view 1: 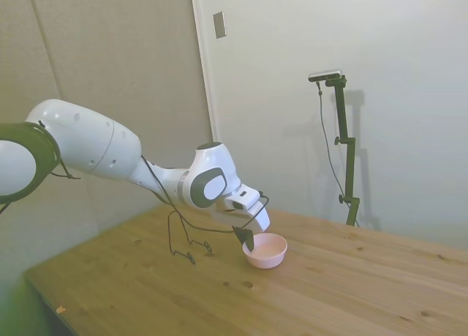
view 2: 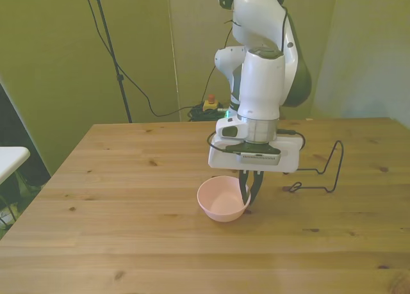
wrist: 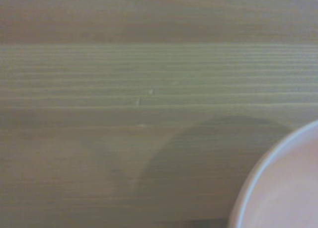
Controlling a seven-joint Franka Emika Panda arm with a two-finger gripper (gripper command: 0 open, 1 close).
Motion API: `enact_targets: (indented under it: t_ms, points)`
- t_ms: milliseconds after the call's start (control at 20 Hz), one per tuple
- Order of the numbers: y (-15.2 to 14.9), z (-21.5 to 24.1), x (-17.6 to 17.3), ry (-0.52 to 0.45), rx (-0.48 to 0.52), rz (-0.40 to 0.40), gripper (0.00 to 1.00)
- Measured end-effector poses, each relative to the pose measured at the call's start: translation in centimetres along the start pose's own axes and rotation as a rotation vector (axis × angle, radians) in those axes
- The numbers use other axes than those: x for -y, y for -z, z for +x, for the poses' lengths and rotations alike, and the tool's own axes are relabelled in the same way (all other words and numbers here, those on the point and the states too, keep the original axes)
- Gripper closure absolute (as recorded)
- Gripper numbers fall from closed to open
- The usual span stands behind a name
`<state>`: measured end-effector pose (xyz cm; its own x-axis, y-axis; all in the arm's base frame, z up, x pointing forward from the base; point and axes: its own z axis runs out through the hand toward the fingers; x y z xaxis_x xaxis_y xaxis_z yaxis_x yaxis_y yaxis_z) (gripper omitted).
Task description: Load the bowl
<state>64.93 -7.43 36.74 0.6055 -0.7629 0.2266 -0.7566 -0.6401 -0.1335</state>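
Front view: gripper [view 2: 248, 193] nearly closed, pinching the rim of the bowl [view 2: 221, 201] on the front view's right. Bowl likely light, stiff, slippery plastic; rim grip suits.

The white arm [view 1: 88, 149] stretches out low and nearly level, its wrist [view 2: 259, 98] bent so the pincer [view 2: 248, 193] points straight down. The dark fingers [view 1: 248, 239] stand close together, tips almost meeting, pinched on something thin just above the desk [view 2: 128, 179].
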Motion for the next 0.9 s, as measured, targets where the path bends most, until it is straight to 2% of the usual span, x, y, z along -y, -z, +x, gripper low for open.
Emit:
enact_targets:
  t_ms: [150,300,550,650,750,900]
  points:
    - [1.3,0.5,0.1,-0.015,0.036,0.030,1.00]
    - [4.5,0.0,0.8,-0.011,0.093,0.084,1.00]
    - [14.2,-3.4,2.0,0.023,0.186,0.205,1.00]
    - [18.4,-7.9,1.2,0.068,0.263,0.237,1.00]
    - [18.2,-8.0,1.3,0.059,0.277,0.268,1.00]
    - [17.0,-8.8,1.2,0.028,0.307,0.354,1.00]
